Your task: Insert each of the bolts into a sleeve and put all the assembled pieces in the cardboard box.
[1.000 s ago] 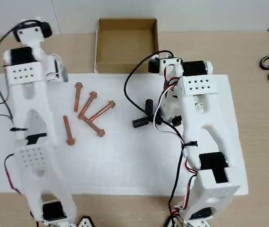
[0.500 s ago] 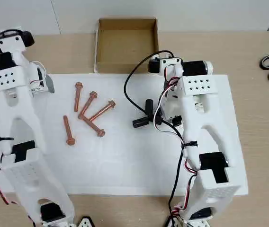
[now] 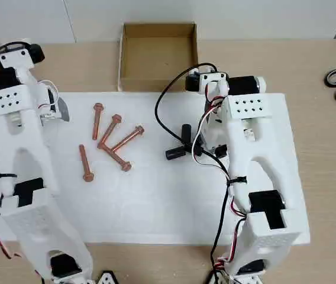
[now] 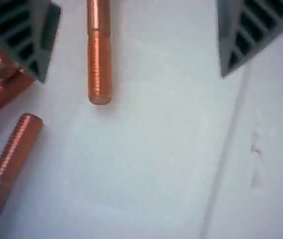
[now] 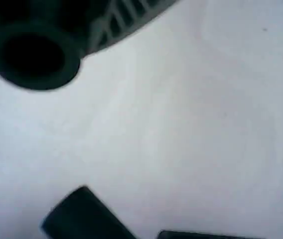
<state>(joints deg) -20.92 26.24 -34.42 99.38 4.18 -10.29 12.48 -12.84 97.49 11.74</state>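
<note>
My left arm has swung out toward the left edge of the frame over the last second and has now nearly settled, so my left gripper (image 3: 58, 109) sits at the left margin of the white sheet (image 3: 156, 201), just left of the bolts, instead of over them. Its jaws stand wide apart and hold nothing. My right arm has not moved. My right gripper (image 5: 76, 35) seems closed on a black sleeve (image 5: 32, 57), lifted with its bore facing the camera. I judge the task barely begun: the cardboard box (image 3: 156, 59) at top centre is empty and no bolt has shifted. The five bolts lie flat, left of centre. The leftmost upper bolt (image 3: 97, 121) runs straight up and down the frame, head toward the box. Two slanted bolts (image 3: 110, 131) (image 3: 126, 139) have their heads at upper right. The crossing bolt (image 3: 116, 158) has its head at lower right. The lowest bolt (image 3: 85, 163) is nearly vertical, head down. Three loose sleeves (image 3: 177, 152) (image 3: 186, 133) lie at centre beside my right arm.
</note>
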